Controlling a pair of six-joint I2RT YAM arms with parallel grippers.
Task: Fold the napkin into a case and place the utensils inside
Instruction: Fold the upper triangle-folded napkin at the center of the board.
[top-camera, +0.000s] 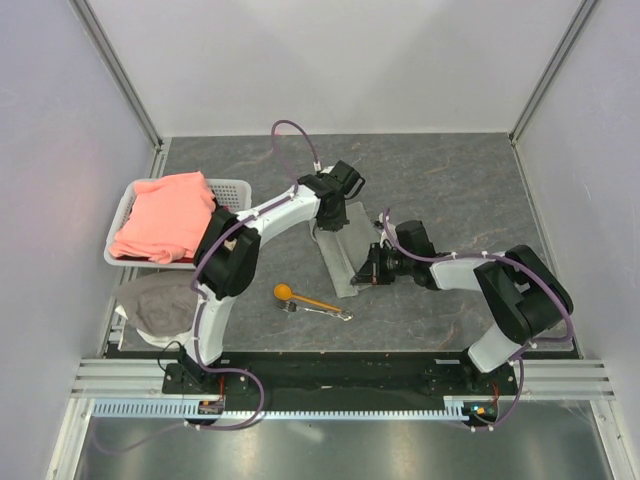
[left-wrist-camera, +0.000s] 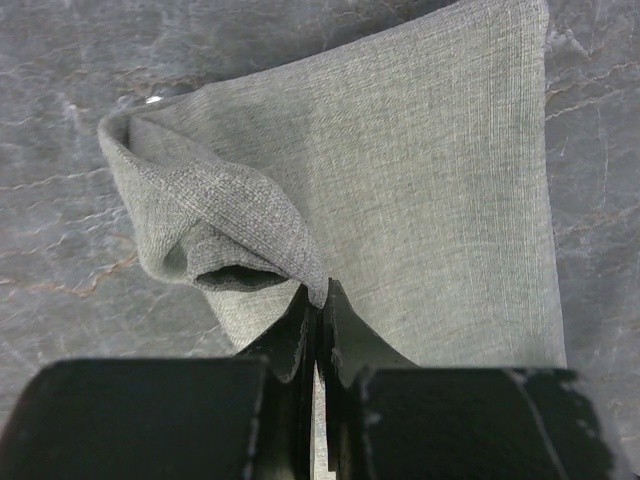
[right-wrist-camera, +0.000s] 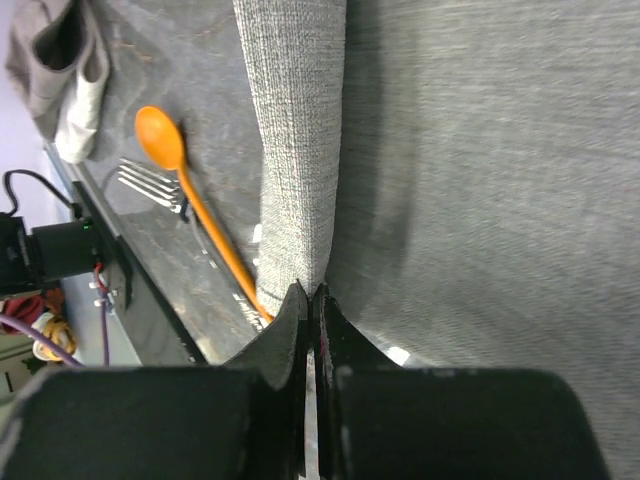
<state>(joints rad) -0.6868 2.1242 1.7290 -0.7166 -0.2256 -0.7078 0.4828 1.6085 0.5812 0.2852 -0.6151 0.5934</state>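
Note:
The light grey napkin (top-camera: 338, 265) lies partly folded on the table's middle, narrowed into a strip. My left gripper (top-camera: 330, 222) is at its far end, shut on a raised fold of the cloth (left-wrist-camera: 318, 292); the napkin (left-wrist-camera: 420, 200) spreads flat beyond it. My right gripper (top-camera: 372, 266) is at the strip's near right side, shut on the turned-over edge of the napkin (right-wrist-camera: 295, 130). The orange spoon (top-camera: 300, 297) and the silvery fork (top-camera: 322, 311) lie together just left of the napkin's near end, outside the cloth; the right wrist view shows the spoon (right-wrist-camera: 160, 135) and the fork (right-wrist-camera: 150, 185).
A white plastic basket (top-camera: 236, 189) with a salmon-pink cloth (top-camera: 165, 218) stands at the left. A whitish-grey rag (top-camera: 160, 305) lies at the near left. The table's near edge rail (top-camera: 330, 375) runs below the utensils.

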